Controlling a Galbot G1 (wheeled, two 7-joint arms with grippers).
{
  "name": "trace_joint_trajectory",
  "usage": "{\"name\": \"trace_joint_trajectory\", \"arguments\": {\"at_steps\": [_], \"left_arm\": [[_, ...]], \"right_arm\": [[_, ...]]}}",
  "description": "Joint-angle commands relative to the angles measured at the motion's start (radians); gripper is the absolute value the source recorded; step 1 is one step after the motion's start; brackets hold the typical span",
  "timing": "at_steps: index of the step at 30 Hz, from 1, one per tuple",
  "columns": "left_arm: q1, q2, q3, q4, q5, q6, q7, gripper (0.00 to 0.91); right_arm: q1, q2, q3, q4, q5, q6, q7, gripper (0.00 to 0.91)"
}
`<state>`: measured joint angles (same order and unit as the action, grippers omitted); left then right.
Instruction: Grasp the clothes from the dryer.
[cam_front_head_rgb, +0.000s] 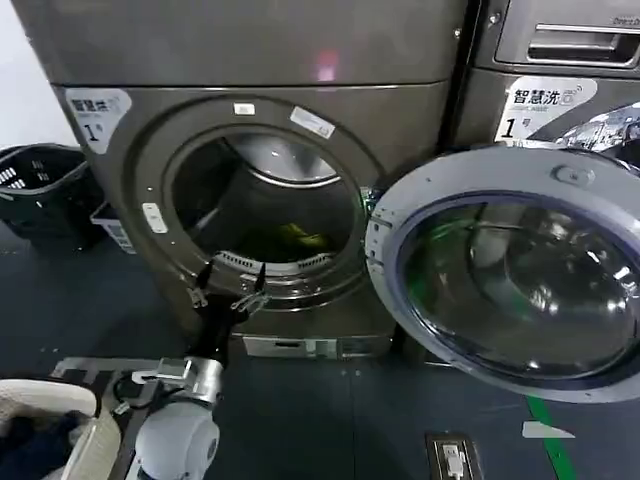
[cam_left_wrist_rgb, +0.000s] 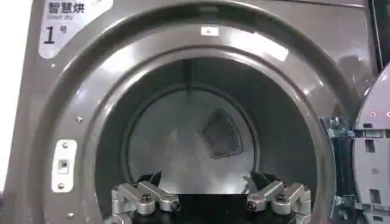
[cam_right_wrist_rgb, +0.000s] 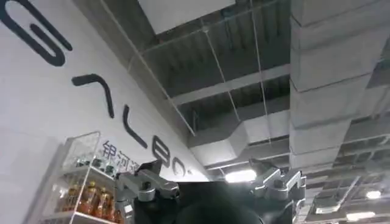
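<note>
The clothes, a small yellow-green scrap of fabric, lie on the floor of the drum inside the dryer, toward the back and a little to the right of the porthole's middle. Nothing lies on them. The dryer's glass door is swung fully open to the right of the porthole, covering the lower front of the neighbouring grey machine. To the left of the dryer, a dark laundry basket stands on the floor, with a smaller pale crate just beside the dryer's lower left corner. Well in front of the dryer, near the robot's body, a pale bin holds dark navy garments.

The left gripper hangs just before the porthole's lower rim, short of the drum; its fingers are spread wide and hold nothing, and the rim lies between it and the clothes. In its wrist view the fingers frame the drum's back wall.

The right gripper points up toward a ceiling, fingers parted wide, grasping nothing.
</note>
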<state>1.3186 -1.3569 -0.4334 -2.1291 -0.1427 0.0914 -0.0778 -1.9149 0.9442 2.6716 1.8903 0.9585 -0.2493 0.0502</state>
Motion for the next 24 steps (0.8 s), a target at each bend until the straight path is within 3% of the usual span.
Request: {"name": "trace_joint_trajectory", "arguments": {"at_steps": [1, 8, 10, 17, 24], "left_arm": [[0.000, 0.001, 0.000, 0.000, 0.000, 0.000, 0.000, 0.907], [-0.011, 0.001, -0.004, 0.009, -0.006, -0.004, 0.001, 0.907], [-0.037, 0.003, -0.005, 0.037, -0.011, -0.008, 0.002, 0.907], [-0.300, -0.007, 0.027, 0.320, -0.038, -0.036, 0.002, 0.907], [-0.579, -0.055, 0.074, 0.627, -0.076, -0.066, -0.004, 0.907]], "right_arm": [[0.001, 0.001, 0.000, 0.002, 0.001, 0.003, -0.001, 0.907], [0.000, 0.004, 0.003, 0.008, 0.001, 0.004, -0.005, 0.907], [-0.006, 0.005, 0.014, 0.012, -0.007, -0.040, -0.001, 0.907], [-0.059, 0.001, 0.077, 0.026, -0.053, -0.120, -0.033, 0.907], [-0.071, 0.015, 0.096, 0.016, -0.056, -0.068, -0.043, 0.907]]}}
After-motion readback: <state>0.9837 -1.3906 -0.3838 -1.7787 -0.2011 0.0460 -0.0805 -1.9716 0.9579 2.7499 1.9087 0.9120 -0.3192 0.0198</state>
